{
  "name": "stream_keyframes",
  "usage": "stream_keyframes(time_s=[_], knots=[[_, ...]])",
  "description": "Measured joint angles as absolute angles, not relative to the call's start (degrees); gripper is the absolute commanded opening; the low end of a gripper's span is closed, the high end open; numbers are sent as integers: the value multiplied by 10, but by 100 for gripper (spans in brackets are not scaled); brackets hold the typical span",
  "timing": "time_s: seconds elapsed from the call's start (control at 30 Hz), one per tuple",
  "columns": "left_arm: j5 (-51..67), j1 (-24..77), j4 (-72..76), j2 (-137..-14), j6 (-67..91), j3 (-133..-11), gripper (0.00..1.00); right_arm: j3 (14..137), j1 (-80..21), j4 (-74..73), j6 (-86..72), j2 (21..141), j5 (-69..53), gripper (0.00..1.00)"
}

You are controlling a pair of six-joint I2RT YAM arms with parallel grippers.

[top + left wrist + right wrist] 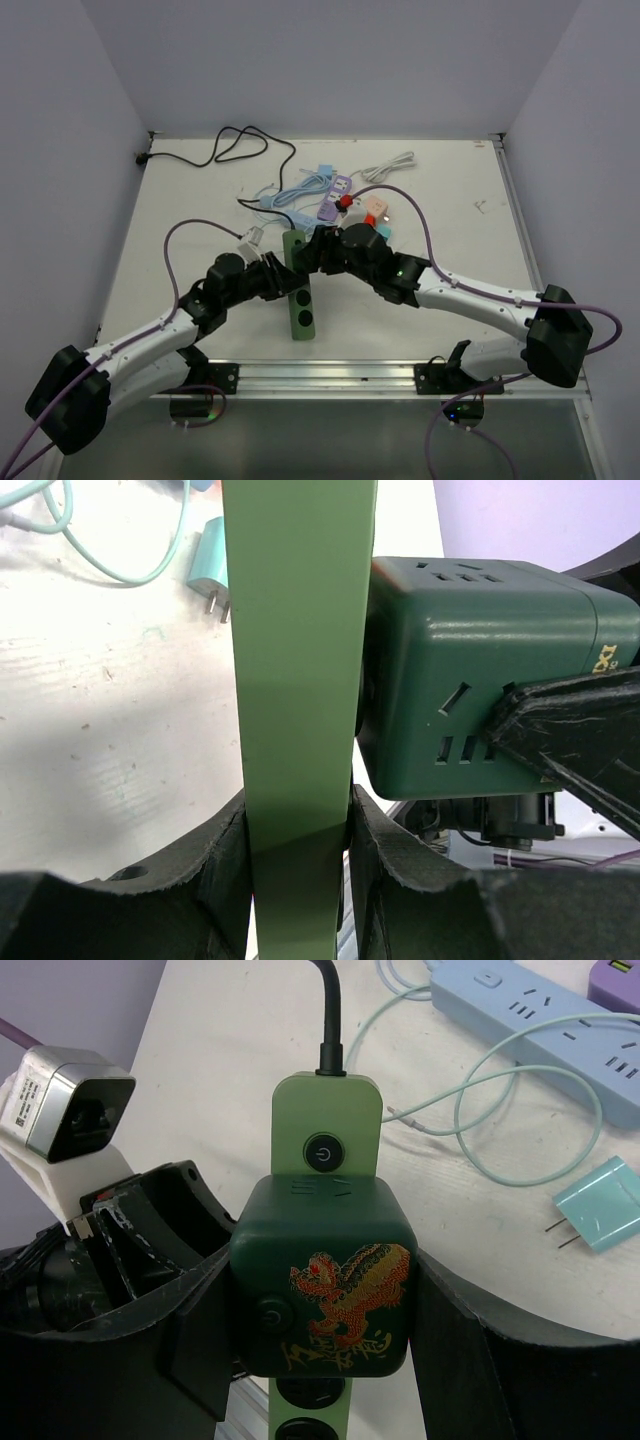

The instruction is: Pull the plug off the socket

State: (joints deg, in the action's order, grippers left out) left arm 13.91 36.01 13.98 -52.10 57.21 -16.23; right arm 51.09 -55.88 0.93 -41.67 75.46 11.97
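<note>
I'm pinching the flat light-green plastic power strip (300,630) in the nearly closed left gripper (300,855), with the right gripper (325,1355) half-open and gripping the centre-frame dark-green cube plug (325,1260), risking the smooth strip slipping out.

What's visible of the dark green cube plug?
The dark green cube plug is glossy plastic with rounded edges, a red-gold dragon print and a round button on its top face, and socket slots in its sides. It sits seated on the light green power strip, next to the strip's switch, clamped between the fingers of the right gripper.
</note>
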Motion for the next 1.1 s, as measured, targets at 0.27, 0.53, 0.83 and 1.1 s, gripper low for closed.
stream_keyframes(time_s=[0.27,0.53,0.83,1.1], knots=[[115,360,70,-553,521,-224,0,522,-550,1,-412,755,126,23],[95,363,31,-571,477,-261,0,539,-558,-17,-403,758,156,23],[83,373,37,-562,470,-255,0,531,-550,-15,-408,751,143,24],[107,373,67,-547,479,-232,0,464,-498,35,-454,708,37,24]])
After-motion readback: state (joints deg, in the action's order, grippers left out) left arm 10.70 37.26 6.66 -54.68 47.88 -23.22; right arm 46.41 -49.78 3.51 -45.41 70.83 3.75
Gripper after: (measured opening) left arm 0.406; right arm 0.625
